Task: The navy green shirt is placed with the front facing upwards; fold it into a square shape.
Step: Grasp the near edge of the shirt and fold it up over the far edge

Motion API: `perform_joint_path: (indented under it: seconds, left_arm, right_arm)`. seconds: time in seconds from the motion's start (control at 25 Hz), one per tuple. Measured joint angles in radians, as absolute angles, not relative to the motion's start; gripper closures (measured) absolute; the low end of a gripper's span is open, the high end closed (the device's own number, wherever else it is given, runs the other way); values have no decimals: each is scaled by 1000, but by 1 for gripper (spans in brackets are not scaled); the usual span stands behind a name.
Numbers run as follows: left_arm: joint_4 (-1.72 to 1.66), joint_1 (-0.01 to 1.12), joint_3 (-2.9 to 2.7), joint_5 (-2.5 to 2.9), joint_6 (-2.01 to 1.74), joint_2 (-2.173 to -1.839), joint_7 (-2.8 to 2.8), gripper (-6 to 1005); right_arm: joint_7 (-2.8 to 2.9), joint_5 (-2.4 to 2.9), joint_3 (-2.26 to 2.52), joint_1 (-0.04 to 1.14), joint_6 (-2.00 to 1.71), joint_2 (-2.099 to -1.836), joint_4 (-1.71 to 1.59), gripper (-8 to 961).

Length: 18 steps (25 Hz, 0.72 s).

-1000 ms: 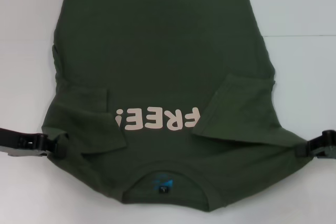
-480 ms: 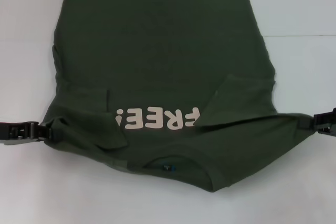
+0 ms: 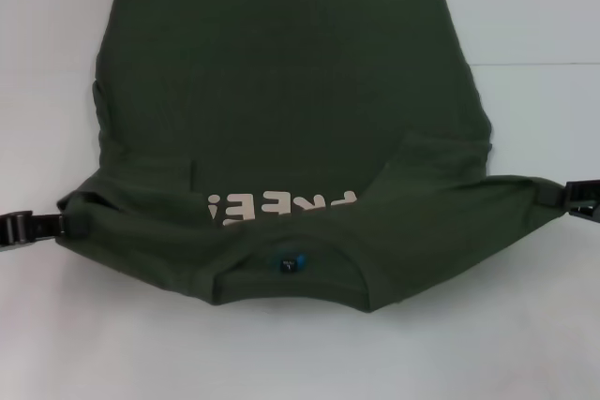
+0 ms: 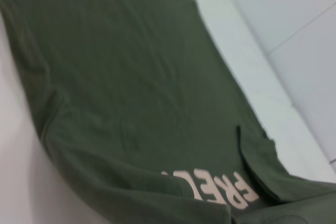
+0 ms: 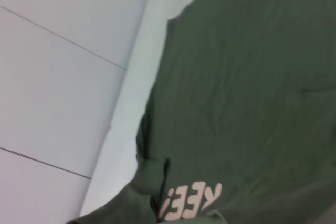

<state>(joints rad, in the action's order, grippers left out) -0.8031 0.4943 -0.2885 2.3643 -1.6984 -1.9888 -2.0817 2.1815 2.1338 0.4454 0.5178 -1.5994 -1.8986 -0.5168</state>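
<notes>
The navy green shirt [image 3: 281,91] lies flat on the white table, collar end toward me, sleeves folded in. My left gripper [image 3: 58,227] is shut on its left shoulder edge. My right gripper [image 3: 551,198] is shut on its right shoulder edge. The collar end, with the blue neck label [image 3: 289,262], hangs stretched between them, lifted and folding over the chest. It covers the lower part of the pink lettering [image 3: 281,208]. The shirt [image 4: 121,93] and lettering [image 4: 220,190] show in the left wrist view. The right wrist view also shows the shirt [image 5: 247,93] and lettering [image 5: 191,200].
The white table [image 3: 534,16] surrounds the shirt, with bare surface on both sides and in front of the collar. A thin seam line [image 3: 544,65] runs across the table at the right. The shirt's hem reaches the far edge of the view.
Both grippers have risen with the shoulders. The collar end has risen and slid over the lettering, now partly covered.
</notes>
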Motion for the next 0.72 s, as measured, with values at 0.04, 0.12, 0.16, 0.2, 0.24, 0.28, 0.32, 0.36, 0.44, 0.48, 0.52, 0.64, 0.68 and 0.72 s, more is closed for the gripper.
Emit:
perform_joint_path:
  seconds: [0.04,0.12,0.16,0.2,0.24,0.28,0.32,0.36,0.44,0.48,0.52,0.64,0.68,0.72]
  left_arm:
    - [-802,488,-281,2357,-1700,-1990,-2067,946]
    - [-788,464,-268,2326,-1699,-2001,-2014,946]
    - [-778,455,-266,2311,-1697,-2004,-1991,946]
    - [-778,455,-266,2311,-1697,-2004,-1991,946]
    - [-770,448,-261,2297,-1695,-2006,-1970,946]
    - [-761,440,-252,2284,-1694,-2009,-1948,947]
    - [-753,431,-241,2273,-1694,-2012,-1925,947]
    - [-747,425,-231,2263,-1694,-2014,-1907,947]
    - [-737,410,-217,2244,-1696,-2018,-1874,947]
    - [-734,404,-216,2235,-1698,-2021,-1860,947]
    - [-732,400,-216,2230,-1700,-2023,-1853,947]
    - [-730,383,-214,2219,-1704,-2032,-1821,947]
    - [-728,377,-214,2218,-1707,-2033,-1810,947]
    - [-725,371,-214,2214,-1714,-2035,-1798,947]
  right_arm:
    - [2171,2126,443,517,-1604,-1900,-516,923]
    - [2151,2112,440,514,-1609,-1906,-515,924]
    - [2140,2107,439,513,-1611,-1909,-515,924]
    - [2127,2101,437,511,-1615,-1913,-515,924]
    - [2111,2094,435,509,-1623,-1916,-514,924]
    - [2096,2088,433,507,-1632,-1918,-514,924]
    - [2080,2080,431,505,-1642,-1920,-514,924]
    - [2059,2073,428,502,-1656,-1921,-514,924]
    - [2026,2063,420,494,-1678,-1922,-514,924]
    - [2005,2058,416,488,-1691,-1922,-514,924]
    - [1988,2054,412,483,-1704,-1922,-514,924]
    - [1939,2049,411,466,-1740,-1923,-514,924]
    - [1926,2049,411,461,-1749,-1924,-514,924]
    - [1906,2049,412,454,-1763,-1925,-514,924]
